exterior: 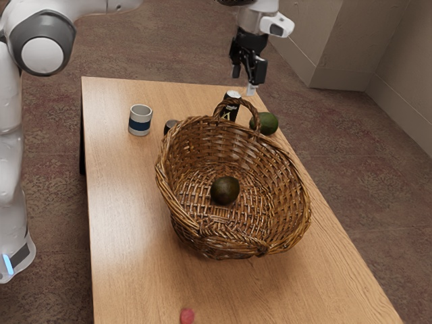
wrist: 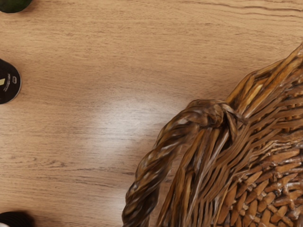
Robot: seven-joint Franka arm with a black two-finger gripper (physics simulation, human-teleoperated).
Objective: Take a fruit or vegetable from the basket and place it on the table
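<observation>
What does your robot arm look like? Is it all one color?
Nope! My arm is mostly smooth and white, with a dark grey ring around a round white cap. Low down there's a little light-blue strip. My fingers are black, and a white boxy piece sticks out above them.

Fruit (exterior: 225,191) in the basket (exterior: 287,179), second fruit (exterior: 268,123) outside it on the table (exterior: 121,229)

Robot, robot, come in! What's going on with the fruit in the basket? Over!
Gripper up high, open, holding nothing. Dark fruit inside basket. Handle might get in my way. Over.
</observation>
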